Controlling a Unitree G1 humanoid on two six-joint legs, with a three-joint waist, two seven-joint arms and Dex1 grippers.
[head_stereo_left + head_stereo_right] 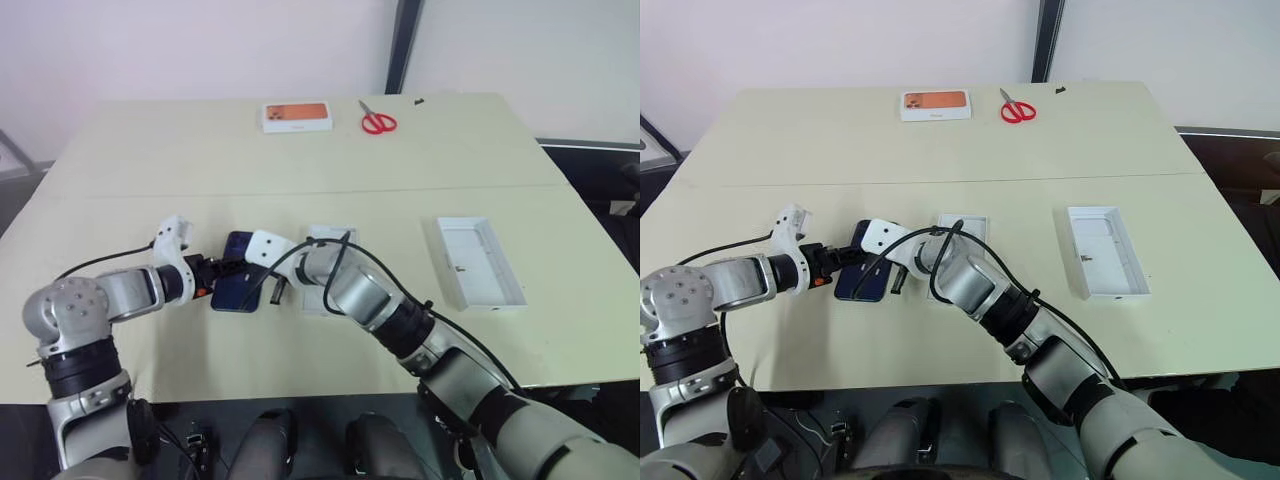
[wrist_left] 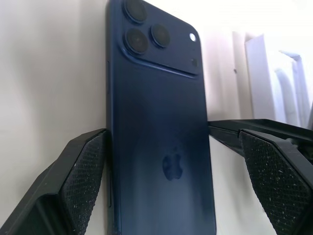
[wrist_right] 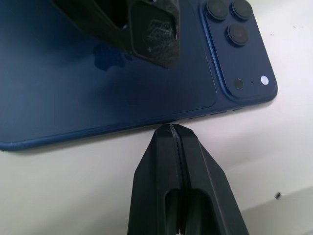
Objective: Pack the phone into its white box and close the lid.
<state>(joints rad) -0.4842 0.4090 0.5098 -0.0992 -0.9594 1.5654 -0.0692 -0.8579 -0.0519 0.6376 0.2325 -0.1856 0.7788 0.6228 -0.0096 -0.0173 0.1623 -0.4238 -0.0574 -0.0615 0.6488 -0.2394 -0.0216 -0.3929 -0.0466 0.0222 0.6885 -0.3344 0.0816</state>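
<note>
Phone [image 2: 161, 147], dark navy, lies back-up on the cream table [image 1: 300, 160], just left of the white box [image 1: 322, 240]. The left gripper [image 2: 166, 181] stands wide open astride the phone's middle, one finger [image 2: 80, 181] against its edge. The right gripper [image 3: 172, 129], fingers pressed shut, touches its tips to the phone's long side. The lid [image 1: 478, 262] rests inside-up, well right of the phone.

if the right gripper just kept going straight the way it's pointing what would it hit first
Most likely the phone. The right gripper, jaws shut, has its tips at the phone's long edge, seemingly touching it already. The left gripper stands open around the phone just beyond.
</note>
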